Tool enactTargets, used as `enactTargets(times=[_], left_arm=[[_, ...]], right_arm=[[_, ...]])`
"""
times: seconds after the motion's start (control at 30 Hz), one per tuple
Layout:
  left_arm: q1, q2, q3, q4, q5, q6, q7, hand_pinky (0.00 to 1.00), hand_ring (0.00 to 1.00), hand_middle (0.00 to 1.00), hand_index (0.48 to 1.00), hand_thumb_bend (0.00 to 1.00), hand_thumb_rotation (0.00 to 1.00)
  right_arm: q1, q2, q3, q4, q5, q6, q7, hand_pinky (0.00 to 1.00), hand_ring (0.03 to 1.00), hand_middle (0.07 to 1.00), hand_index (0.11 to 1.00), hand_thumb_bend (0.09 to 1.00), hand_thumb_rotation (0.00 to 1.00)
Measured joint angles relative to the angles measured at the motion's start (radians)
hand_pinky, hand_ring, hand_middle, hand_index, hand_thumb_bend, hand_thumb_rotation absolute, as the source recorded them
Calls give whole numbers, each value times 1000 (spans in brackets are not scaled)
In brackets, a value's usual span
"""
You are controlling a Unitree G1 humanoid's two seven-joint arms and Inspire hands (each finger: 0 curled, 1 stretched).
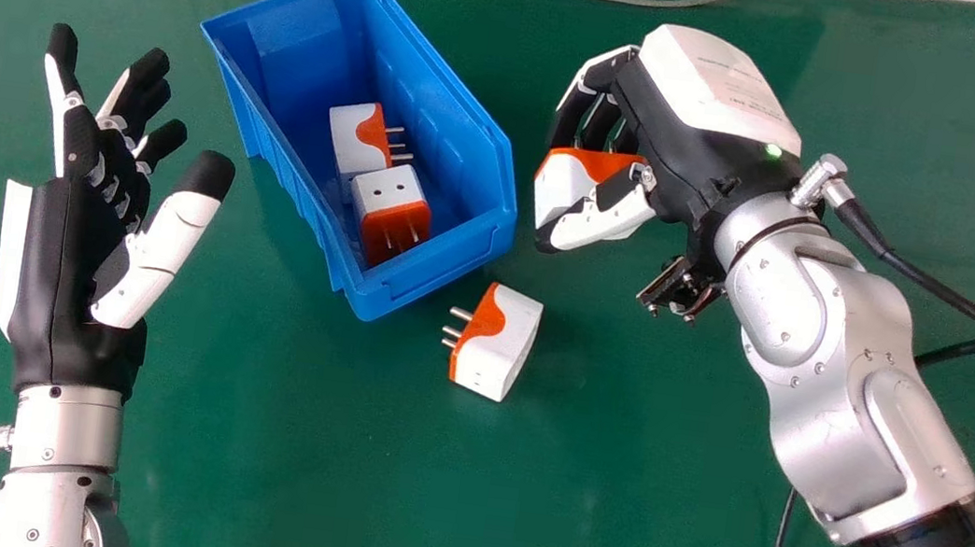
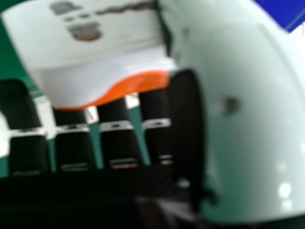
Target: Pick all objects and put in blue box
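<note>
Head view: right hand (image 1: pixel 686 163) curled round adapter (image 1: pixel 562 191); looks light, rigid, slick-sided; best gripped across its flat flanks.

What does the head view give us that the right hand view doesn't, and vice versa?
Head view: two plug adapters in the blue box, a third loose on the table beside it, the open left hand.
Right hand view: dark marks on the held adapter's white face.
Both: the held adapter, white and orange, between the right hand's fingers and thumb; green table; blue, though the right hand view's patch is just probably the box.
</note>
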Motion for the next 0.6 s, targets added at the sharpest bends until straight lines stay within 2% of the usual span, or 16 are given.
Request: enactTargets(times=[0.13,0.23,0.3,0.43,0.6], left_arm=[[0,0,0,0,-2,-2,-1,884,931,920,914,822,564],[2,1,1,0,2,-2,1,884,931,919,914,822,565],[3,2,1,0,15,-4,6,882,929,918,913,816,564],[4,2,1,0,40,-7,28,860,917,910,907,813,578],[5,3,0,-2,42,-9,30,861,918,909,906,816,579]], right_arm=[[1,0,0,0,1,-14,-18,324,429,501,517,498,0],[10,6,-8,-16,7,-53,-52,326,429,500,518,498,0],[15,22,-9,-41,8,-63,-69,333,429,496,520,498,0],[6,77,-1,-76,4,-84,-104,317,417,489,545,494,0],[-73,145,21,10,4,-138,-142,323,418,484,542,496,0]])
